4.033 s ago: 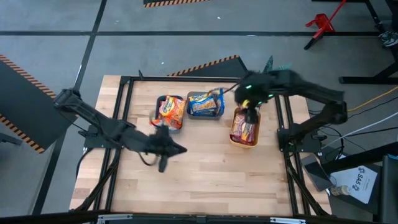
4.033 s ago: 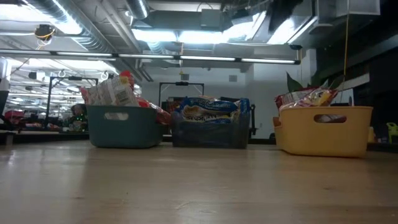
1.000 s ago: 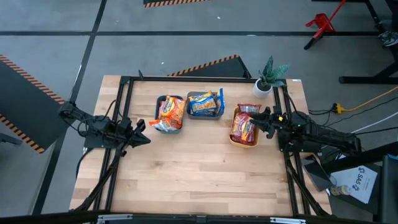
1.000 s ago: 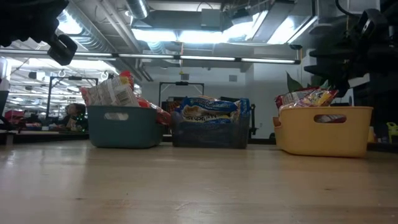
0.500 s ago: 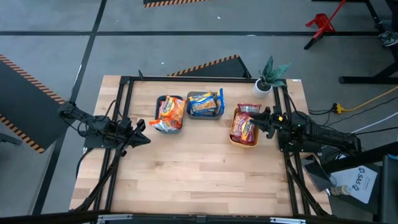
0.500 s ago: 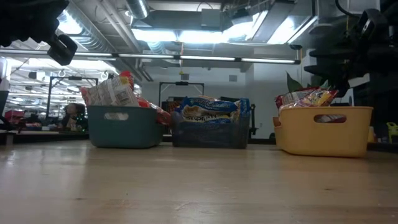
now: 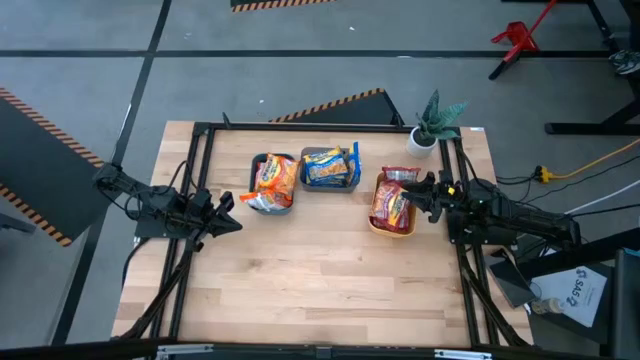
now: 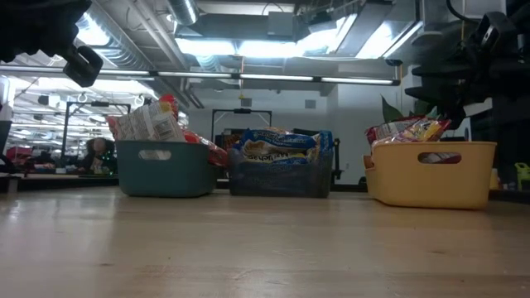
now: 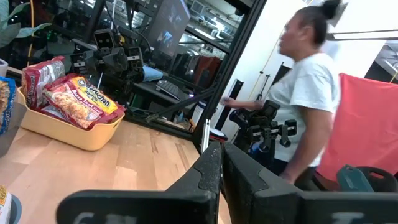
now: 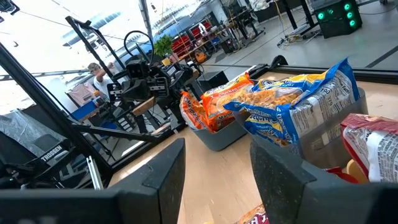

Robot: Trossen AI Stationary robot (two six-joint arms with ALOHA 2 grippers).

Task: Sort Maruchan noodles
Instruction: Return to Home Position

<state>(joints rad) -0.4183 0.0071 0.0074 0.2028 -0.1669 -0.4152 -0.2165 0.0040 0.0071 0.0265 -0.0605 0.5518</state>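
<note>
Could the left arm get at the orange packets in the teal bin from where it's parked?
Probably yes. The left tool, shut, sits close to the teal bin with only bare tabletop between them. The orange packets stick up above the rim. It would have to open first.

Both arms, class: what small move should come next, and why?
Probably just hold still: left gripper and right gripper sit folded at the table's sides, and every noodle packet visible lies in the teal bin, grey bin or yellow bin.
</note>
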